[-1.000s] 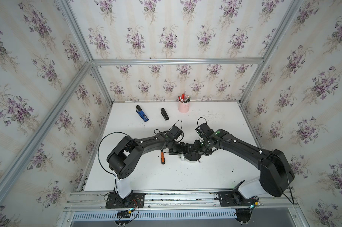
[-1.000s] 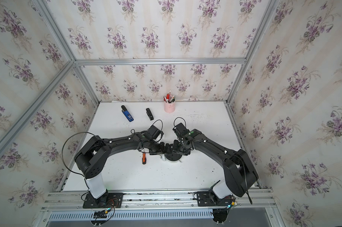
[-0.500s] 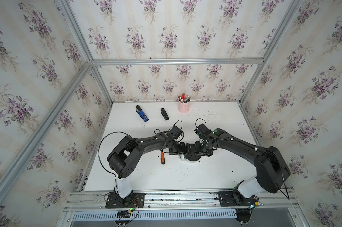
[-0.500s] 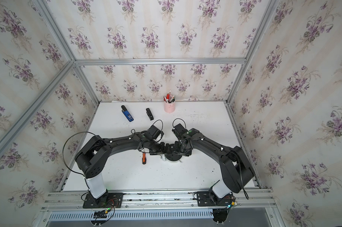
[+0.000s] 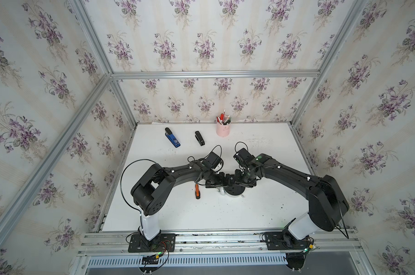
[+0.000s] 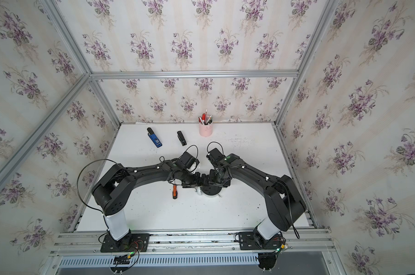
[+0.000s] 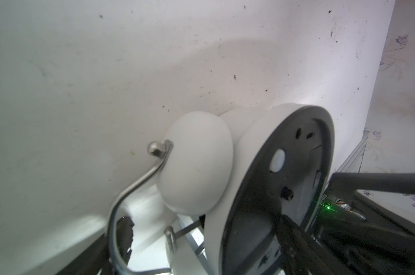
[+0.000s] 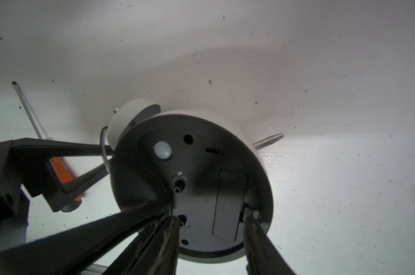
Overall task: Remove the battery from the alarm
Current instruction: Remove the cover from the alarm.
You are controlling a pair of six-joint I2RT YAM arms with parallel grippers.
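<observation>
The alarm [image 5: 235,190] lies tilted near the table's middle, its round black back [image 8: 197,171] up and one white bell [image 7: 197,162] showing. My left gripper [image 7: 206,250] is open across the alarm's body, with one finger [image 7: 294,240] on the black back and the other [image 7: 121,235] by the handle. My right gripper [image 8: 213,219] is open over the back. Its fingertips [image 8: 250,217] straddle the closed rectangular cover [image 8: 230,204], one touching the cover's edge. The battery is hidden. In both top views the two grippers meet at the alarm [image 6: 211,190].
An orange-and-black screwdriver [image 5: 197,190] lies just left of the alarm, under the left arm. At the back stand a pink pen cup [image 5: 223,129], a black stapler [image 5: 199,138] and a blue-and-black object [image 5: 172,139].
The right wrist has edged slightly left over the alarm. The left arm, the alarm and both grippers' openings look unchanged.
</observation>
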